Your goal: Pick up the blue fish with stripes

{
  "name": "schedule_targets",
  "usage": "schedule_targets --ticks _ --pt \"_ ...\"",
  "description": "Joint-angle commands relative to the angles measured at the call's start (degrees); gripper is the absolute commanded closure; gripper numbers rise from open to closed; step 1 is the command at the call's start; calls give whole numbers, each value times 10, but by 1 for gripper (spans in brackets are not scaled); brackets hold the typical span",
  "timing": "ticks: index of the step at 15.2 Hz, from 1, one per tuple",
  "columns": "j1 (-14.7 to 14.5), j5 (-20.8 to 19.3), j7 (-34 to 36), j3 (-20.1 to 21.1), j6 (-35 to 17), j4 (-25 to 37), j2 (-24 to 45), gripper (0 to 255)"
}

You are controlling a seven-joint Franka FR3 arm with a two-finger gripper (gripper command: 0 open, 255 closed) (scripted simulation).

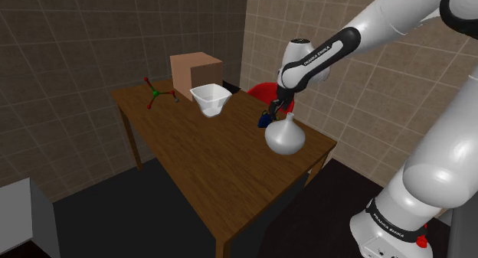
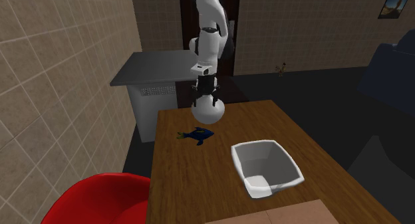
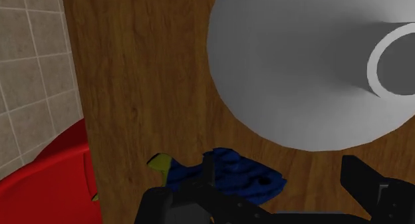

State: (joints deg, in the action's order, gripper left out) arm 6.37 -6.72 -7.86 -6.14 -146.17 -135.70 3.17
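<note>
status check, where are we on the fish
tool open, above the table. blue fish lying flat below it, not held. white vase close beside the fish, crowding the descent.

We read "FRANKA EMIKA" twice in the shoulder view, white lettering on dark bands: once on the arm's forearm link [image 1: 320, 56] near the wrist, once on its base ring [image 1: 391, 223], lower right.
</note>
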Motion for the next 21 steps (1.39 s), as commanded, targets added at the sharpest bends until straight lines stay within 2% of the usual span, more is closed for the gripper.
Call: schedule_targets --ticks 1,6,15,16,21 --pt "5 -1 -6 -4 -24 26 49 0" --pt "19 1 -20 -11 -64 95 157 0" --pt "21 2 -16 -10 -112 97 207 0" --pt "21 2 -16 -10 -112 96 207 255" --pt "21 2 -16 -10 -113 97 207 255"
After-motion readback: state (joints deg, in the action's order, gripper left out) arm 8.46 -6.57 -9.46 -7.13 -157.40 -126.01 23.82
